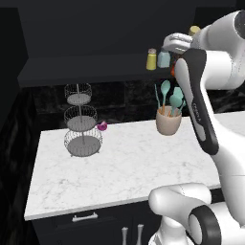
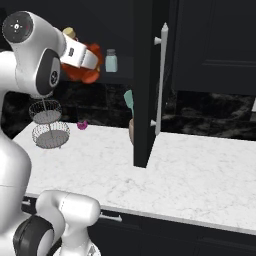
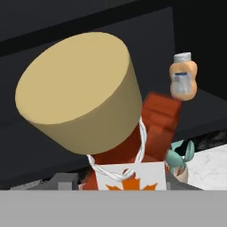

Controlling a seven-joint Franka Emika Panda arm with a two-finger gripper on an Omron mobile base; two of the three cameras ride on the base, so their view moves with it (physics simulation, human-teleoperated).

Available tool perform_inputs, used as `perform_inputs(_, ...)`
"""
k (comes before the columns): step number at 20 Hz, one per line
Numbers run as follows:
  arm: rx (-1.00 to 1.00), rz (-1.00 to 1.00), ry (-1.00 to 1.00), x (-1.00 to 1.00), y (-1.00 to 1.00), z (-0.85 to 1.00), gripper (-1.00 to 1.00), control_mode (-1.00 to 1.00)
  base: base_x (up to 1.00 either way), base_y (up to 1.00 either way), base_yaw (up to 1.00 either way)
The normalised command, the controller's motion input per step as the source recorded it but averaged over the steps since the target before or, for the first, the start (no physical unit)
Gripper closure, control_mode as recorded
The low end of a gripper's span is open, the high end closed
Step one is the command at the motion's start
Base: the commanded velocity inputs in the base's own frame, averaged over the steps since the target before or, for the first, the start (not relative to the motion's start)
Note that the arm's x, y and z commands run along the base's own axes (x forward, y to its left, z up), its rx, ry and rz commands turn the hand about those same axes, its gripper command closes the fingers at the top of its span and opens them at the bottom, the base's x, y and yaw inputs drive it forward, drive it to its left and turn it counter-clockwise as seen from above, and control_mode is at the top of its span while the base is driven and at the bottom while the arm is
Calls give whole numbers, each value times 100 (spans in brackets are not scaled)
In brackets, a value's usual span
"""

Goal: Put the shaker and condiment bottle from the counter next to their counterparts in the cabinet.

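Note:
My gripper (image 2: 84, 61) is shut on the condiment bottle (image 2: 80, 73), a red-brown bottle held tilted up by the dark cabinet's shelf ledge (image 1: 86, 67). Its yellowish cap (image 3: 75, 93) looms close in the hand view, with the white-and-orange label (image 3: 128, 177) below it. The stubby orange bottle with a white cap (image 3: 183, 80) stands on the shelf beyond, apart from the held bottle. The yellow-green shaker (image 1: 151, 59) stands on the ledge right beside the pale blue-grey shaker (image 1: 163, 58). My fingertips are on either side of the bottle's label.
On the white marble counter (image 1: 129, 162) stand a three-tier wire basket (image 1: 82, 122), a small magenta object (image 1: 102, 126) and a beige crock of teal utensils (image 1: 168, 119). An open dark cabinet door (image 2: 145, 85) with a long handle (image 2: 161, 80) hangs right of my hand.

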Motion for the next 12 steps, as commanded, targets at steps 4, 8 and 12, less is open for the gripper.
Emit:
perform_inputs(4, 0, 0, -7, 0, -22, -17, 100, -100, 0, 0, 0)
perform_inputs(8, 0, 0, -2, 0, -24, -16, 100, -100, 0, 0, 0)
perform_inputs(12, 0, 1, 0, 6, -24, 0, 100, -100, 0, 0, 0)
